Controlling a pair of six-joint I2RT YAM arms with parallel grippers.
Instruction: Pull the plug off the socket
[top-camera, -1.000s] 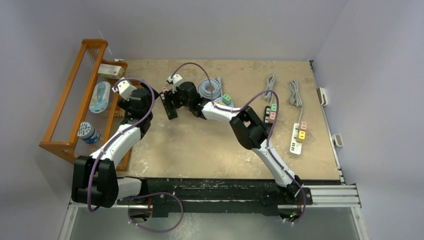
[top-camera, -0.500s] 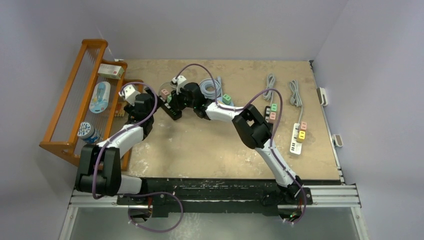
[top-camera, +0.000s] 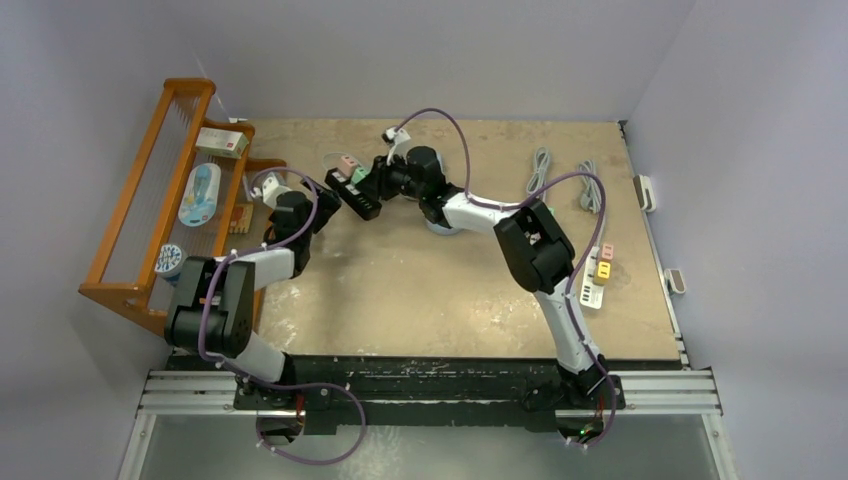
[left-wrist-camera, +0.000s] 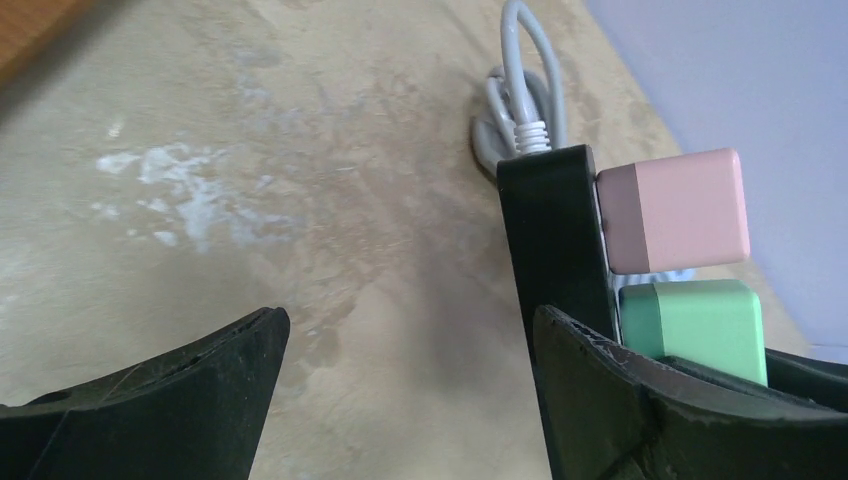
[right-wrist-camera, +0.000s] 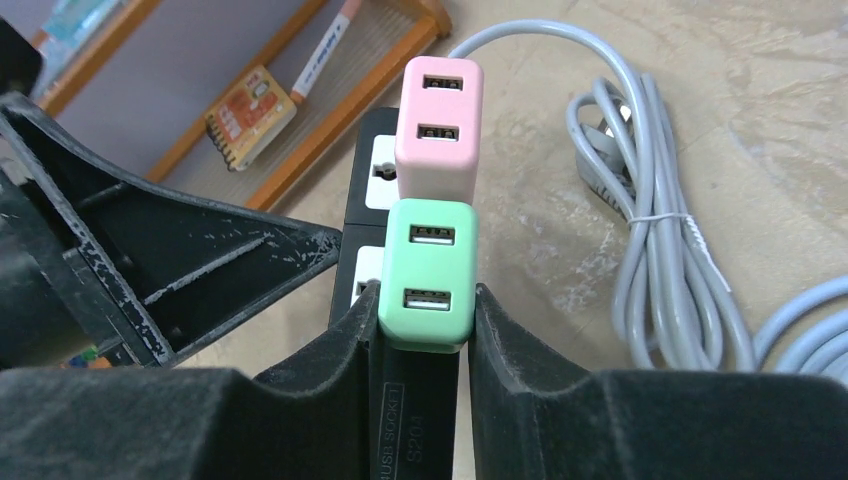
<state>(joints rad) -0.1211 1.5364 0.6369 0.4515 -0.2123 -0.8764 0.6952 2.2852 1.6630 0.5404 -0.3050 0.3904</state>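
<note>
The black power strip hangs in the air over the far-left part of the bench, close to the far edge and just beside the wooden rack that runs along the left edge. Two USB charger plugs sit side by side in its sockets: the pink plug nearer the strip's cable end and the green plug next to it, the two touching. Both are seated in the strip. The right gripper reaches across from the right side of the bench and pinches the green plug, one finger pressed against each flank of its body, with the strip's label visible below between them. The left gripper comes in from the rack side with its jaws spread wide and nothing clamped; the strip's black edge stands right against the inner face of one finger, while bare bench top fills the rest of the gap. The strip's pale cable loops away toward the far edge. A bundled grey cable lies on the bench just beyond the plugs. Near the right edge lies a white power strip carrying a pink plug and a yellow one, with two more coiled grey cords towards the far-right corner.
</note>
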